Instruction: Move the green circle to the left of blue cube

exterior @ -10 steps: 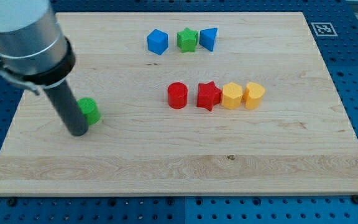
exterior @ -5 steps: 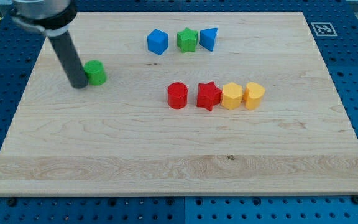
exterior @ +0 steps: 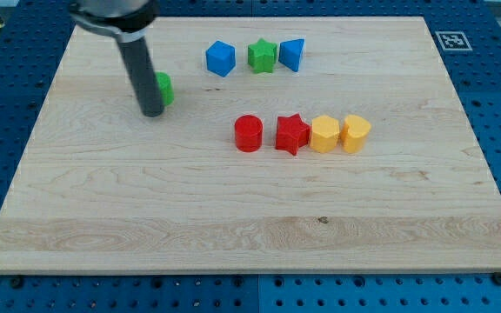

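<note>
Camera view shows my tip (exterior: 152, 112) planted on the wooden board (exterior: 233, 217), pressed against the view's left side of the green circle (exterior: 163, 88), which the rod partly hides. With no jaws to open or close, the rod can only shove, and its stance on the block's far side from the goal suits a push toward the view's upper right.

The green circle sits near the view's top left, well short of the blue cube (exterior: 220, 58), with bare wood between them. That cube heads a short row along the view's top, the green star (exterior: 262, 56) just beside it and a second blue block (exterior: 291, 54), wedge-like in shape, touching or nearly touching the star.

Lower down, toward the board's middle, a separate line runs from a red cylinder (exterior: 249, 133) through a red star (exterior: 291, 134) and a yellow block (exterior: 323, 135) to a yellow heart-like block (exterior: 356, 132). These lie clear of the likely path.

The job looks partly done: the circle needs to travel further up and right, stopping beside the cube without knocking it.
</note>
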`<move>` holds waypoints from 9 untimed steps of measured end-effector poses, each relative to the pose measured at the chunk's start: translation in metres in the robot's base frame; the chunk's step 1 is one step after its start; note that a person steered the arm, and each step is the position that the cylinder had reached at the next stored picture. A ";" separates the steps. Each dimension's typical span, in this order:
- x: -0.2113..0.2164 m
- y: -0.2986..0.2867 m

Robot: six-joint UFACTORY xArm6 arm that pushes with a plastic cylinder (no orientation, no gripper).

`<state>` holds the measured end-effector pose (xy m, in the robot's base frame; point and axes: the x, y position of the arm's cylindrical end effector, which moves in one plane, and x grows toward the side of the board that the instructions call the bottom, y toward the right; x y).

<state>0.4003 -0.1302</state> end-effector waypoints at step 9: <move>-0.075 -0.042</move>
